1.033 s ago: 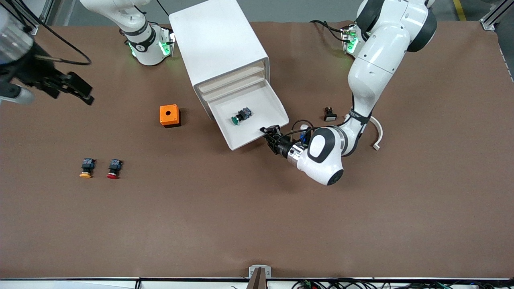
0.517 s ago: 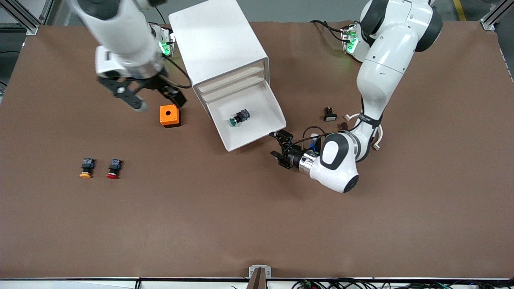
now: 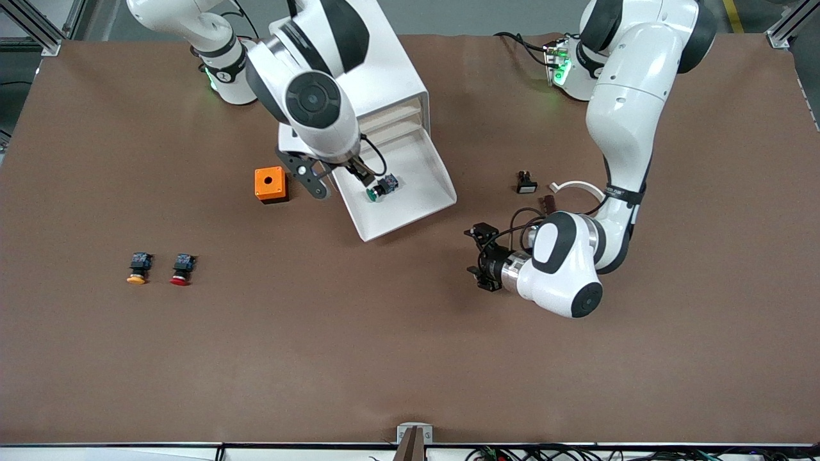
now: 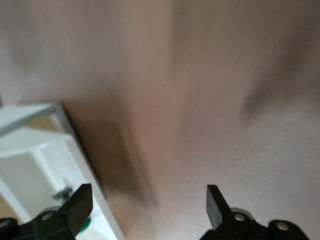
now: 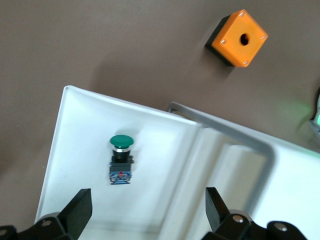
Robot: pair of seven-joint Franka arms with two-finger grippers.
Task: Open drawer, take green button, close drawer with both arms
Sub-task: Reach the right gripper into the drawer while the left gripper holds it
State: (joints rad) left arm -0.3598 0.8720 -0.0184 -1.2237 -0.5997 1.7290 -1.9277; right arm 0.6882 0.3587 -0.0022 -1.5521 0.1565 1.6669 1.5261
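Observation:
The drawer (image 3: 410,219) stands pulled out of the white cabinet (image 3: 394,67). The green-capped button (image 3: 380,187) lies on its side in the drawer. My right gripper (image 3: 336,176) hangs open over the drawer, beside the button. In the right wrist view the button (image 5: 121,159) lies on the drawer floor (image 5: 80,150) ahead of the open right gripper (image 5: 147,202). My left gripper (image 3: 478,253) is open and empty low over bare table, apart from the drawer front. In the left wrist view the left gripper (image 4: 148,194) faces the table beside the drawer wall (image 4: 75,147).
An orange box (image 3: 270,184) with a round hole sits beside the drawer toward the right arm's end. An orange-capped button (image 3: 137,267) and a red-capped button (image 3: 181,269) lie nearer the front camera. A small black-and-white part (image 3: 526,183) and a white curved piece (image 3: 574,186) lie by the left arm.
My right arm has swung from its end of the table to over the open drawer. My left gripper has drawn back from the drawer front, opened wide, over the table.

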